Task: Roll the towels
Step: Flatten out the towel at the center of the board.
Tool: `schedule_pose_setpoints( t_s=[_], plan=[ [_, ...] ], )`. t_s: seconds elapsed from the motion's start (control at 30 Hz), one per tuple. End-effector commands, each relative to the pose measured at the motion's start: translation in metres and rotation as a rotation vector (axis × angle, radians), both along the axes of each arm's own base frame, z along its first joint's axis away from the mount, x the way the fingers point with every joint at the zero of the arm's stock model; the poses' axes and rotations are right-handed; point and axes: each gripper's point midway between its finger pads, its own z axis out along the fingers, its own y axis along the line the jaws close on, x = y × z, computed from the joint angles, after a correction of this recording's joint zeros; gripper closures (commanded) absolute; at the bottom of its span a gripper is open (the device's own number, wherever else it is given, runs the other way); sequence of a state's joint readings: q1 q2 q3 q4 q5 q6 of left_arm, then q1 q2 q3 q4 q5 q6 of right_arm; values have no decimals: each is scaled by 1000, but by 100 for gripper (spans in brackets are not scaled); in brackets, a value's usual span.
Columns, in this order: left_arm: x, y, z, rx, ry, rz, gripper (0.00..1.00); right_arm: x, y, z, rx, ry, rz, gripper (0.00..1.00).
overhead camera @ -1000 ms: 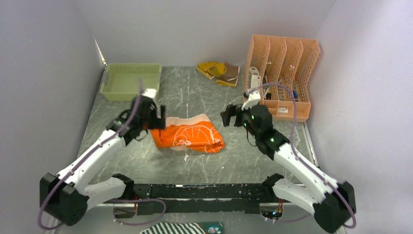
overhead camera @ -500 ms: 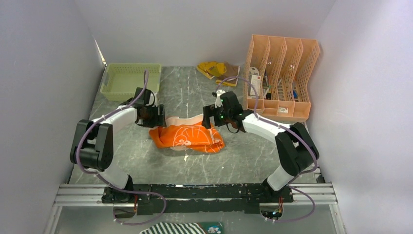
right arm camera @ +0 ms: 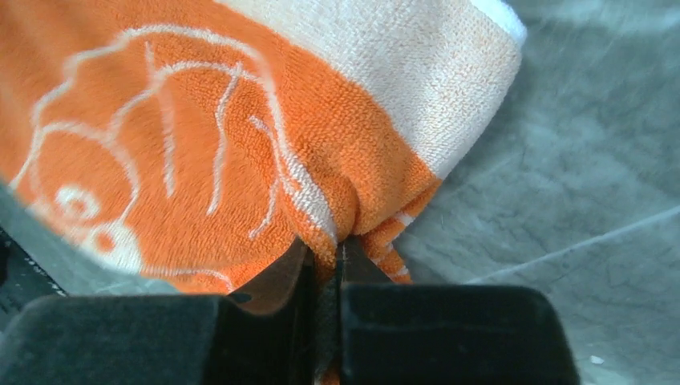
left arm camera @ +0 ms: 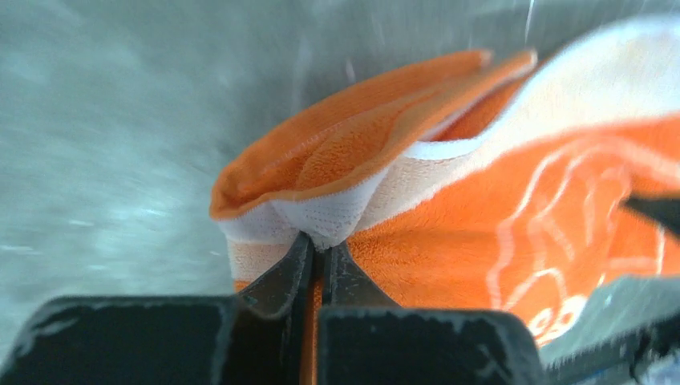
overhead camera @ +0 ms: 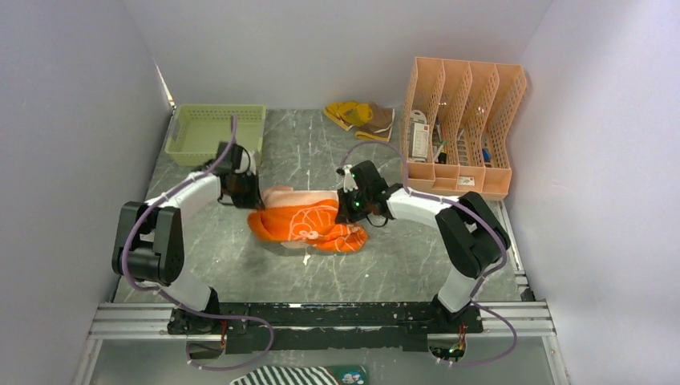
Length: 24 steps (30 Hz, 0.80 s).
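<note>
From above, the orange towel lies bunched in the middle of the grey table. A cream border runs along its far edge and a white cartoon outline shows on top. The left gripper sits at the towel's far left corner and the right gripper on a fold partway down its right side, each clamped onto the cloth. The yellow towel, with brown print, lies crumpled at the far edge of the table between the green basket and the peach rack, well apart from both grippers.

In the left wrist view, the orange towel is folded in layers of orange pile with a cream band and a white hem. The left gripper pinches a tuck of that white hem, fingers pressed together. The rest of the cloth spreads up and to the right.

In the right wrist view, the orange towel shows white drawn lines and a cream border at upper right. The right gripper is closed on a gathered fold at its lower edge.
</note>
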<state>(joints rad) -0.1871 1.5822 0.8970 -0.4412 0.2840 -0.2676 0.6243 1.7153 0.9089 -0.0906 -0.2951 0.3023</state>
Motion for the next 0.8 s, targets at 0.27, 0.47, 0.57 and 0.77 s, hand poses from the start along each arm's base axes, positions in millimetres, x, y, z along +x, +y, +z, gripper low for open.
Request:
schedule_pose_setpoints(
  t_s=[0.27,0.47,0.57,0.77],
  plan=[
    [135,88,273,276,-688,332,93,123,-19,227,-24,-538,-174,100],
    [33,69,174,193,-533,323,92,14,25,184,-71,-616,34,79],
    [-24,65,129,104,-433,377,53,-50,26,137,-107,-612,113,35],
    [-25,76,169,125,-525,406,1,-44,-5,166,66,-698,-51,0]
  ],
)
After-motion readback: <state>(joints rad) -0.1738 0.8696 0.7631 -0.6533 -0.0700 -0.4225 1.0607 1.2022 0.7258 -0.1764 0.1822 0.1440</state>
